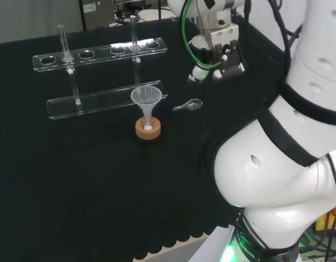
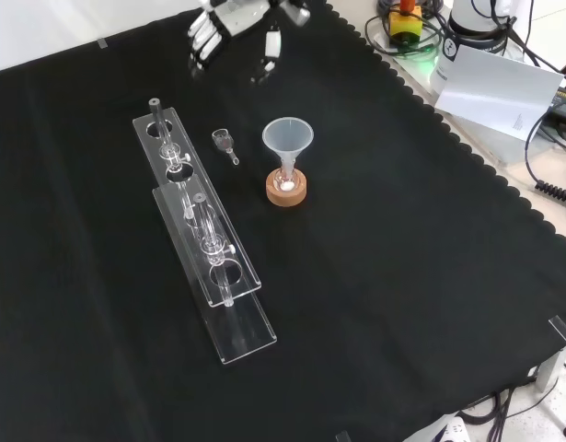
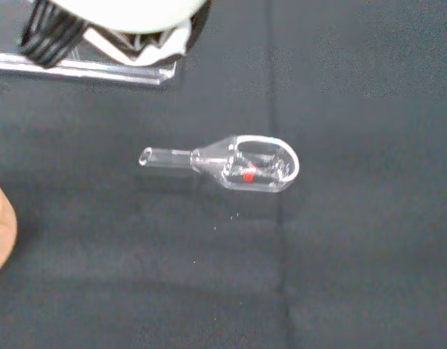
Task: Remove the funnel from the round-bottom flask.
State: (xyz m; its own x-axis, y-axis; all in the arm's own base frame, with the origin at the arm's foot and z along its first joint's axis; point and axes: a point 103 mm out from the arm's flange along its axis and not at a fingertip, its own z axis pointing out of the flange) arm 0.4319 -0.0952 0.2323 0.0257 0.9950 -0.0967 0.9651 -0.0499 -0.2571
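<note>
A plain black cloth [image 2: 375,276] with a scalloped edge covers the bench, and near the front view's centre a translucent whitish plastic funnel [image 2: 287,138] stands over a tan cork ring stand [image 2: 287,191] with a white spot inside. The clear colourless acrylic tube rack [image 2: 204,244] runs down the left of centre, and the small clear glass scoop [image 3: 238,166] at the wrist view's centre carries a tiny red mark. At the front view's top edge the black and white robot hand [image 2: 229,20] shows pale fingers with dark tips
</note>
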